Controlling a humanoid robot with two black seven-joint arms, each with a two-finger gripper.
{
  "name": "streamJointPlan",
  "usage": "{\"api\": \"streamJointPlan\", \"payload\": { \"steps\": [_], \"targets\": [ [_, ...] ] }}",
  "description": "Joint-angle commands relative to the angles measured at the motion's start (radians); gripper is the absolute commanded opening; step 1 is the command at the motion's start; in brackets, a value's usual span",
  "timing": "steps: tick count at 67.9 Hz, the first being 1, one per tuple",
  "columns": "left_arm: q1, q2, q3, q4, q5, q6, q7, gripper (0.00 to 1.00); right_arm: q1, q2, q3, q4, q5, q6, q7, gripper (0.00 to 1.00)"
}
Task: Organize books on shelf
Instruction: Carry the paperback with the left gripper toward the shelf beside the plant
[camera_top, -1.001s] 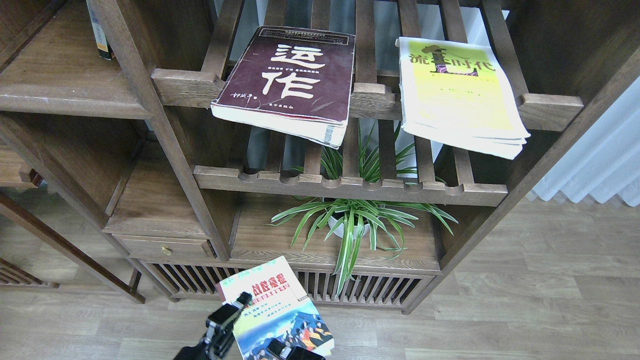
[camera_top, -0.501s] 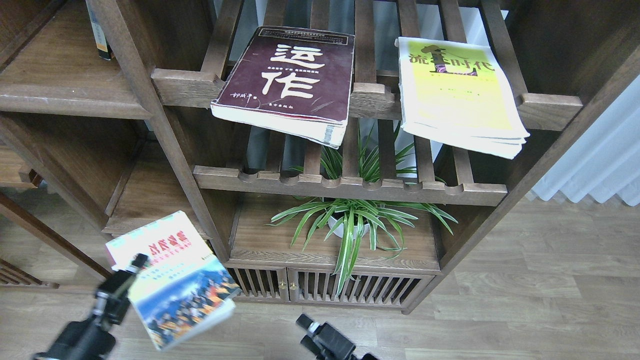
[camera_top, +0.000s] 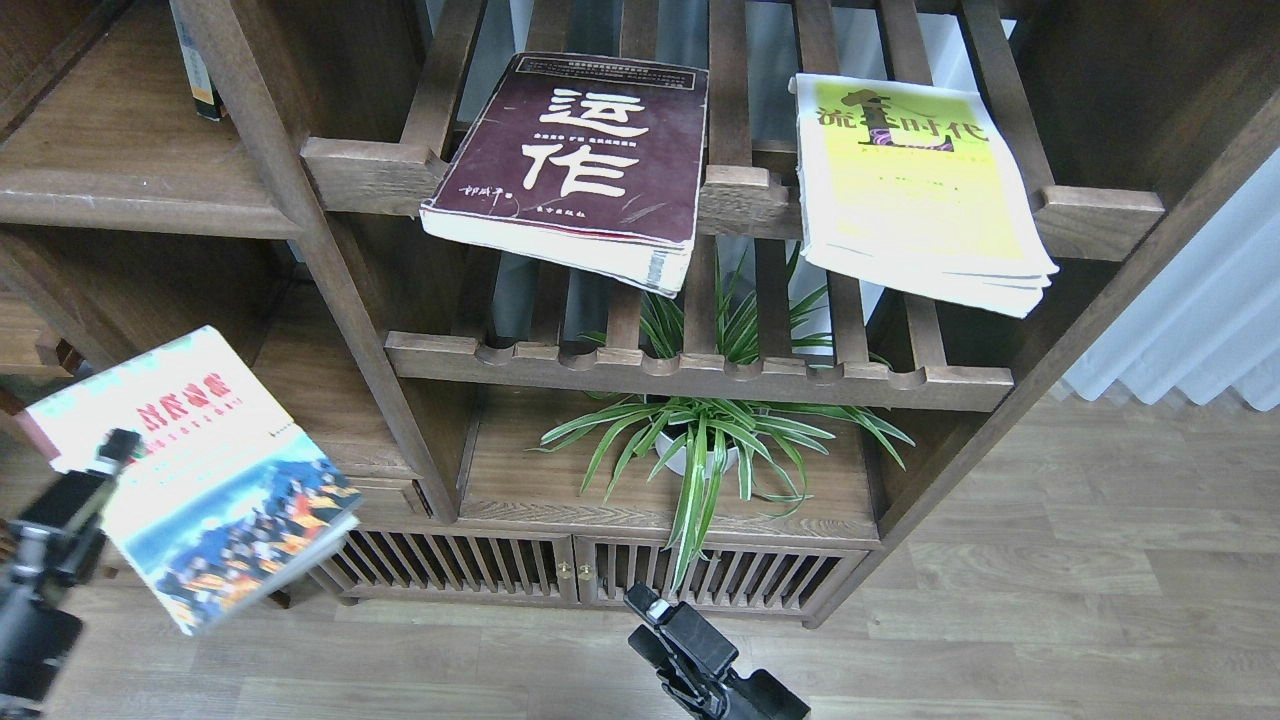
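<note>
My left gripper (camera_top: 108, 462) is shut on the left edge of the small book with the blue crowd picture (camera_top: 215, 490) and holds it tilted in the air at the lower left, in front of the cabinet. The thick maroon book (camera_top: 575, 150) lies flat on the upper slatted rack and overhangs its front rail. The thin yellow-green book (camera_top: 915, 185) lies flat on the same rack to the right. The solid dark-brown shelf (camera_top: 120, 190) is at the upper left. My right gripper (camera_top: 652, 612) is low at the bottom centre, dark and empty; its fingers cannot be told apart.
An upright book (camera_top: 195, 60) stands at the back of the solid shelf. A spider plant (camera_top: 705, 440) in a white pot sits on the lower board. A second slatted rack (camera_top: 700, 375) runs below the books. A cabinet post (camera_top: 300, 230) stands between shelf and racks.
My left gripper has carried the small book left and upward, from the bottom centre to the lower left. My right gripper let go of the book and now stands apart.
</note>
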Motion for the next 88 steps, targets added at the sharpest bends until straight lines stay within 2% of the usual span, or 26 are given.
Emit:
{"api": "streamJointPlan", "payload": {
  "steps": [1, 10, 28, 42, 64, 74, 77, 88],
  "targets": [
    [0.0, 0.02, -0.096, -0.004, 0.0, 0.0, 0.0, 0.13, -0.001, 0.0, 0.001, -0.002, 0.0, 0.0, 0.0, 0.97],
    [-0.001, 0.055, -0.182, -0.008, -0.001, 0.0, 0.0, 0.13, -0.001, 0.0, -0.001, -0.004, 0.0, 0.0, 0.0, 0.97],
    [-0.006, 0.086, -0.196, -0.008, 0.0, 0.0, 0.003, 0.13, -0.001, 0.0, 0.001, -0.002, 0.0, 0.0, 0.0, 0.98],
    [-0.007, 0.093, -0.231, -0.004, 0.003, 0.0, 0.066, 0.14, -0.001, 0.0, -0.005, -0.004, 0.0, 0.0, 0.0, 0.98],
    [-0.007, 0.095, -0.319, 0.007, 0.043, 0.0, 0.08, 0.16, -0.001, 0.0, -0.001, -0.002, 0.0, 0.0, 0.0, 0.99],
    [-0.012, 0.095, -0.337, 0.007, 0.077, 0.0, 0.117, 0.16, -0.001, 0.0, -0.002, -0.002, 0.0, 0.0, 0.0, 0.99],
    [-0.012, 0.101, -0.366, 0.007, 0.08, 0.0, 0.146, 0.16, -0.001, 0.0, 0.001, -0.004, -0.002, 0.0, 0.0, 0.99],
    [-0.013, 0.113, -0.374, 0.007, 0.082, 0.0, 0.164, 0.16, -0.001, 0.0, 0.001, -0.001, -0.002, 0.0, 0.0, 0.99]
  ]
}}
